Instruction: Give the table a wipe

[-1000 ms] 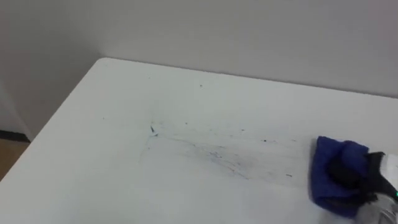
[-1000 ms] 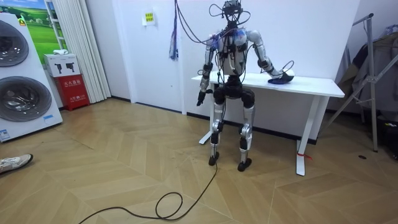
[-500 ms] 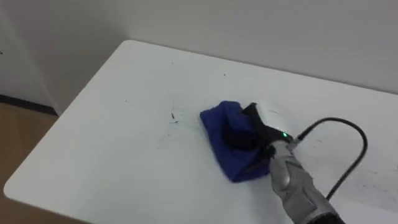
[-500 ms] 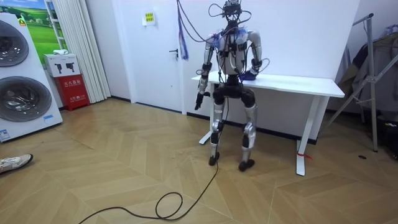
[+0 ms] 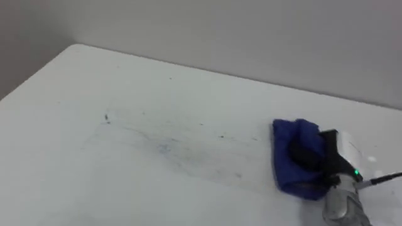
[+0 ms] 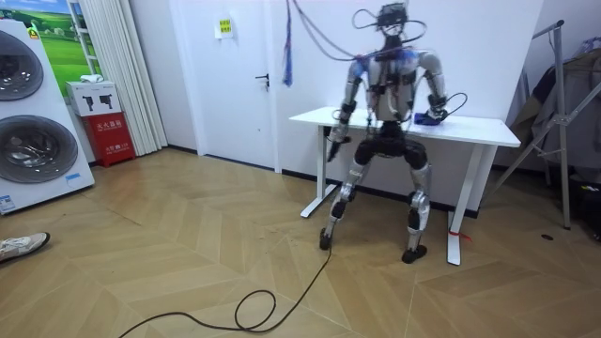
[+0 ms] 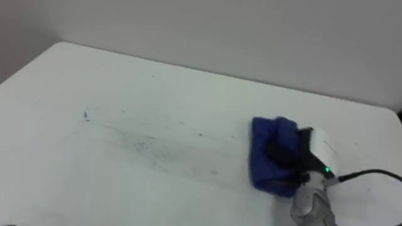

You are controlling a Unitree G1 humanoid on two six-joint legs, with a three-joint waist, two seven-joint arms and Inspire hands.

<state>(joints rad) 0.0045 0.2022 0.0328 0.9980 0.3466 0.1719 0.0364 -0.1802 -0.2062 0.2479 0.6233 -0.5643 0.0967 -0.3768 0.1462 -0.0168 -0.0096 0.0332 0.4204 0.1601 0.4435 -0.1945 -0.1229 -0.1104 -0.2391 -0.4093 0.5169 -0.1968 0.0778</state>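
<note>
The robot stood at the white table (image 5: pixel 75 176), its right hand (image 5: pixel 311 154) curled into the blue cloth (image 5: pixel 286 147) near the surface's right end. Faint blue scribbles (image 5: pixel 164 148) crossed the middle and spelled nothing readable. Its left hand (image 6: pixel 335 141) hung by the front edge, and its grip was open.

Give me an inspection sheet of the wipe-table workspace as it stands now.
surface: white table, faint bluish smears across its middle.
job's things: blue cloth bunched on the table, to the right of the smears.
clutter: nothing seen.
hands: right hand on the blue cloth; left hand hangs by the table's front edge.
cables: nothing seen beyond the robot's own.
surroundings: wood floor, washing machines, red cabinet, door, shoe.
</note>
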